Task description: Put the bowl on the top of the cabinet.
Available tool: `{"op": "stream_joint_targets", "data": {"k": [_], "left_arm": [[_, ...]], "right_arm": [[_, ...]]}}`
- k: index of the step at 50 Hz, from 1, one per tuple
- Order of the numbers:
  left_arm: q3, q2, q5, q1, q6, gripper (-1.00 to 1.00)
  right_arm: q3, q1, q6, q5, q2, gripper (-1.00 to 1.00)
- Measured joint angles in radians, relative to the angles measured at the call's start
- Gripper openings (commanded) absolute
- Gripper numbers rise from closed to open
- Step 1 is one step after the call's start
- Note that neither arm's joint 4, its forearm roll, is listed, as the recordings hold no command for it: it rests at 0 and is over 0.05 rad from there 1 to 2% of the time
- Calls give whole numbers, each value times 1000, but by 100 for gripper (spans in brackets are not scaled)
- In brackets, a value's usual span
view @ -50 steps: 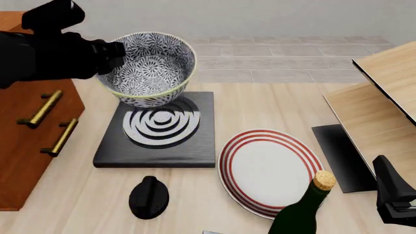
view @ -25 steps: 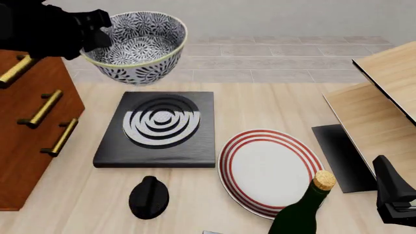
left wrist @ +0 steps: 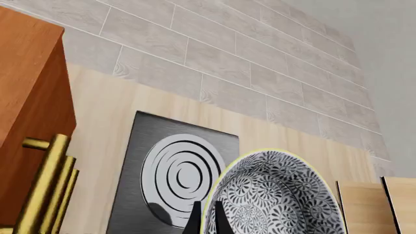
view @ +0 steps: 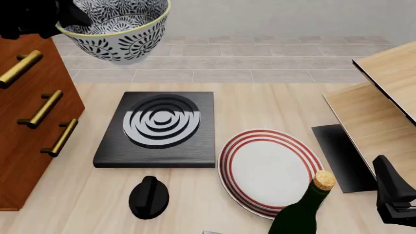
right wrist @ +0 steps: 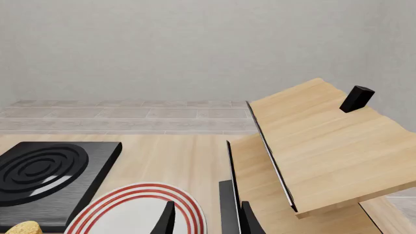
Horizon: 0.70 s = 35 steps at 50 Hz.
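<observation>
We carry the deep black-floral white bowl point(view: 117, 29) aloft, left fingers point(left wrist: 206, 219) pinching its rim; next, leftward over the reddish-brown wooden cabinet point(view: 29, 117). Right fingers point(right wrist: 204, 219) idle, parted.

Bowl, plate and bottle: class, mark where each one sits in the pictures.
bowl point(view: 120, 36), front view, patterned outer wall.
plate point(view: 270, 170), front view, white centre.
bottle point(view: 305, 209), front view, green neck below the cork.
</observation>
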Motion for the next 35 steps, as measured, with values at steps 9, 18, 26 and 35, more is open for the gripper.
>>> {"op": "stream_joint_targets", "data": {"k": [9, 18, 26, 35], "left_arm": [[-54, -1, 48, 46, 1, -100], [-98, -12, 87, 105, 17, -100], [-135, -21, 121, 160, 40, -100], [-164, -32, 154, 230, 54, -100]], "right_arm": [[0, 0, 0, 0, 0, 100], [0, 0, 0, 0, 0, 100], [0, 0, 0, 0, 0, 100], [0, 0, 0, 0, 0, 100]]}}
